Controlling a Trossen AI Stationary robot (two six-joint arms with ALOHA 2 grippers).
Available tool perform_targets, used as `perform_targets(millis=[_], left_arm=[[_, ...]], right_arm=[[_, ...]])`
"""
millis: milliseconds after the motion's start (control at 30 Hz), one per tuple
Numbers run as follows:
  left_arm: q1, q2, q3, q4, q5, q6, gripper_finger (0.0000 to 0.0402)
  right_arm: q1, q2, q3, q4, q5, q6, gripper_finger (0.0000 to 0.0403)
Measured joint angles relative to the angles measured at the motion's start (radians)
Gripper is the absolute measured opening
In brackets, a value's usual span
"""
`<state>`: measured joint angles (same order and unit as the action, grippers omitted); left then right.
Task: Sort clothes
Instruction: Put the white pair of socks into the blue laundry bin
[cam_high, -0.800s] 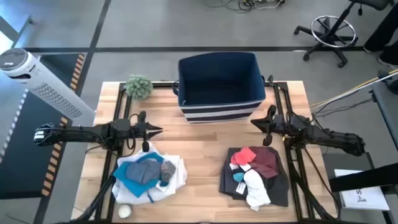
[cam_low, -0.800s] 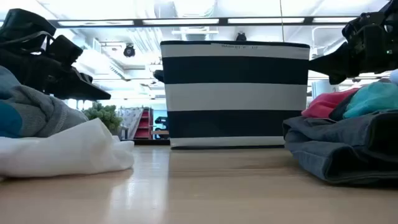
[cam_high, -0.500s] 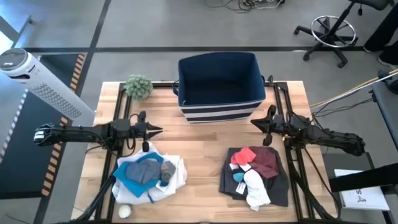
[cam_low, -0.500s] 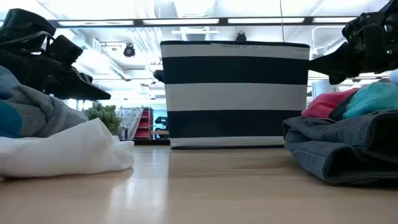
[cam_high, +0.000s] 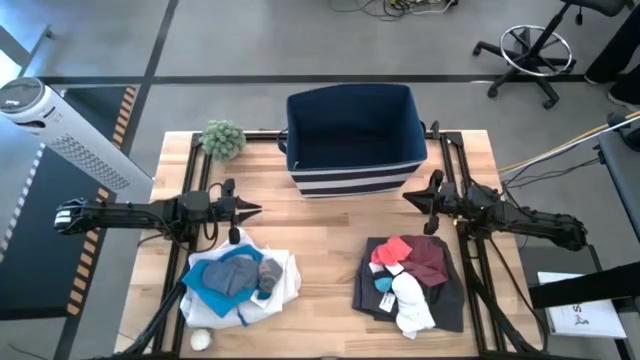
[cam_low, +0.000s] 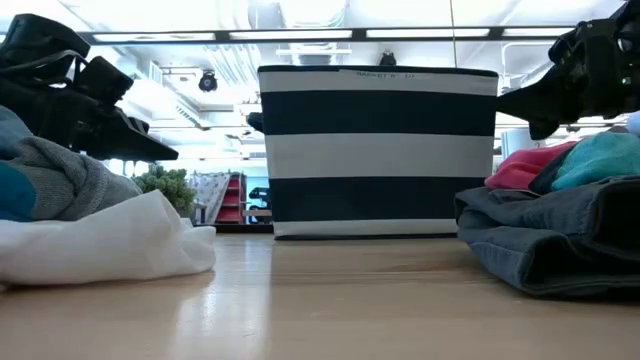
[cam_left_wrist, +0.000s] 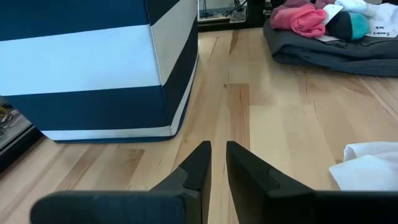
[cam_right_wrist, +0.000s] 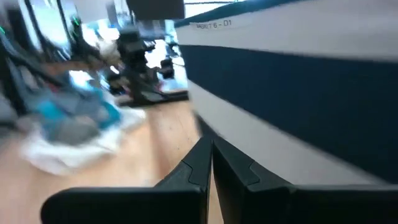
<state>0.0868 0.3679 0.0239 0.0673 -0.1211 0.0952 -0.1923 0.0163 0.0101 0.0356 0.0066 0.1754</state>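
Two piles of clothes lie on the wooden table. The near-left pile (cam_high: 238, 280) has a large white garment with bright blue and grey pieces on top; it also shows in the low view (cam_low: 90, 225). The near-right pile (cam_high: 410, 275) has a dark charcoal garment carrying maroon, red, small white and teal pieces. My left gripper (cam_high: 258, 209) hovers just beyond the left pile, shut and empty, pointing toward the table's right edge. My right gripper (cam_high: 405, 197) hovers beyond the right pile, shut and empty, pointing left, close to the bin's near right corner.
A navy bin with white stripes (cam_high: 350, 140) stands open at the far middle of the table. A small green spiky ball plant (cam_high: 223, 138) sits at the far left corner. A small white round object (cam_high: 200, 340) lies at the near left edge. Bare wood lies between the piles.
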Motion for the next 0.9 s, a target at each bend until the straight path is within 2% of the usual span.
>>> perform_targets(millis=[67,167,433,567,700,900], left_arm=[[0.0,0.0,0.0,0.0,0.0,0.0,0.0037],[0.0,0.0,0.0,0.0,0.0,0.0,0.0037],[0.0,0.0,0.0,0.005,0.0,0.0,0.0037],[0.0,0.0,0.0,0.019,0.0,0.0,0.0037],[0.0,0.0,0.0,0.059,0.0,-0.002,0.0037],[0.0,0.0,0.0,0.08,0.0,0.0,0.0037]], right_arm=[[0.0,0.001,0.0,0.05,-0.035,0.1,0.0],[0.0,0.0,0.0,0.113,-0.035,0.103,0.0],[0.0,0.0,0.0,0.144,-0.049,0.093,0.0],[0.0,0.001,0.001,0.18,-0.156,0.035,0.0],[0.0,0.029,0.03,0.173,-0.219,0.013,0.0],[0.021,0.161,0.132,0.157,-0.337,-0.016,0.0]])
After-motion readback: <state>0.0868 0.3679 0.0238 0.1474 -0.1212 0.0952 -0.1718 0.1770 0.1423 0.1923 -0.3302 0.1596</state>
